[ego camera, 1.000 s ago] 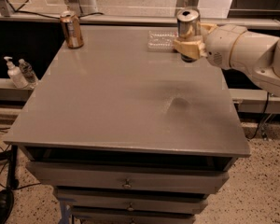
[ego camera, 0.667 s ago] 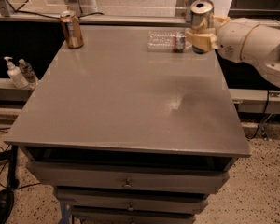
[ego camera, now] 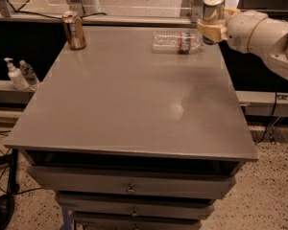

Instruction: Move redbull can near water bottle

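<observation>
1. Nearest the camera, well in front of and below the gripper, stands a grey cabinet with a stack of drawers (ego camera: 129, 188). The drawers are shut, and a small knob shows on the upper one.
2. The grey table top (ego camera: 134, 99) runs back from there towards the gripper.
3. Off the table, far to the gripper's left as the camera sees it and lower down, a white pump bottle (ego camera: 13, 74) and a small bottle with a dark cap (ego camera: 28, 73) stand side by side on a ledge.
4. The water bottle (ego camera: 176, 42) lies on its side on the table, just left of the gripper. Its red and blue label band is towards the gripper end. I cannot tell whether that end touches the fingers.
5. The gripper (ego camera: 211, 31) is at the table's far right corner, on a white arm (ego camera: 261, 32) that enters from the right. Its tan fingers are clamped on the redbull can (ego camera: 213, 6).
6. The redbull can is upright, with its silver top above the fingers and its middle hidden behind them. It sits just right of the water bottle and higher up.
7. A brown-gold can (ego camera: 74, 30) stands upright at the far left corner, well apart from the gripper.
</observation>
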{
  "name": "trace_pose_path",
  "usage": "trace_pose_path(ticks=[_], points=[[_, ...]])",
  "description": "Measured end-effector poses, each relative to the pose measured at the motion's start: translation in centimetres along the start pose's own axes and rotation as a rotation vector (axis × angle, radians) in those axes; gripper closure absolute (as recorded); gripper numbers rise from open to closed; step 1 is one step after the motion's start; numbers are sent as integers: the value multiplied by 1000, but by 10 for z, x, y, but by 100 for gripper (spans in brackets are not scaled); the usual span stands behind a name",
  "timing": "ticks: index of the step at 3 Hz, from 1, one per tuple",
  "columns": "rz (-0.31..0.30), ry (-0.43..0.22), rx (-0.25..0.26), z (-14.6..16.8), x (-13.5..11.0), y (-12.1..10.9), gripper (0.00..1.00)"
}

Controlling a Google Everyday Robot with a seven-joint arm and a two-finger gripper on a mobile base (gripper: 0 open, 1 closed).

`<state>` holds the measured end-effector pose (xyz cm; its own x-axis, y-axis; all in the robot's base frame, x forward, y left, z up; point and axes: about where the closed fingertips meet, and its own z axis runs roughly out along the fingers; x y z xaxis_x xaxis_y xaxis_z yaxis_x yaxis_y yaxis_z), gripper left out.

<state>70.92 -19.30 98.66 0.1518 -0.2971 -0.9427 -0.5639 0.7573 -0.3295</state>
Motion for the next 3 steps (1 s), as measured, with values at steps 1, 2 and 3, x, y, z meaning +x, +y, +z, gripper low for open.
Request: trace_pose_path(ticks=[1,2,3], points=[[13,-3,9,14,14,-15,100],[62,2,37,14,35,-20,100],[114,-17,62,18,53,-22,100]])
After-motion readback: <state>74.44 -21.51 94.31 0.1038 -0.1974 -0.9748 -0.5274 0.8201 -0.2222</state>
